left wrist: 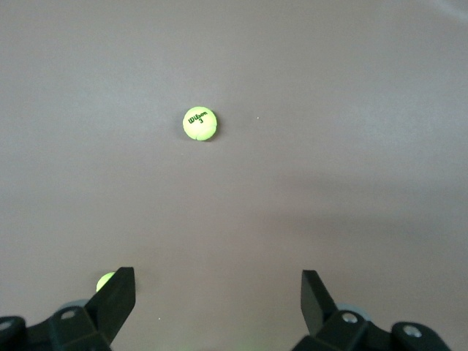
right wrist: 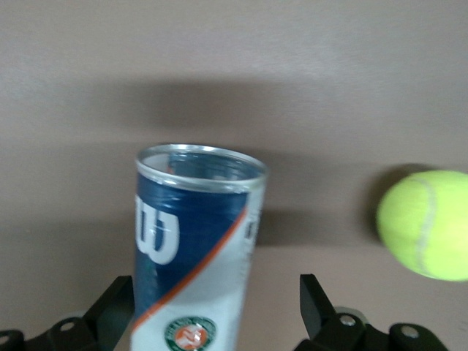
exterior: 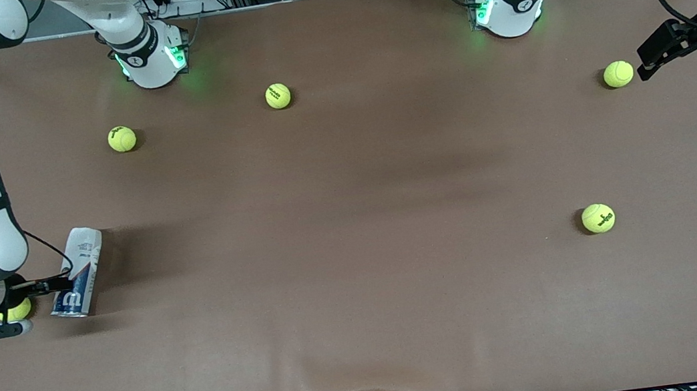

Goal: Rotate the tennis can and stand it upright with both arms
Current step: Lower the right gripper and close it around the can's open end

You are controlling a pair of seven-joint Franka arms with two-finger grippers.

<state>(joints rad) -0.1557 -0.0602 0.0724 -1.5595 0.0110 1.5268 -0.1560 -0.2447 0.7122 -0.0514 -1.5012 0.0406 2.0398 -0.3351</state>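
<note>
Blue-white tennis can (exterior: 78,273), silvery rim

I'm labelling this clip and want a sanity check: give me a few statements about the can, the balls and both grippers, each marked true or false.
1. The tennis can stands upright. False: it lies on its side on the table, toward the right arm's end.
2. The right gripper is at the can. True: the right wrist view shows the can between its jaws, which stand apart.
3. The left gripper holds a tennis ball. False: its jaws are open and empty, beside the ball at the left arm's end.
4. A ball lies close beside the can. True.
5. The can's metal-rimmed end is capped. False: the right wrist view shows the rim open.
</note>
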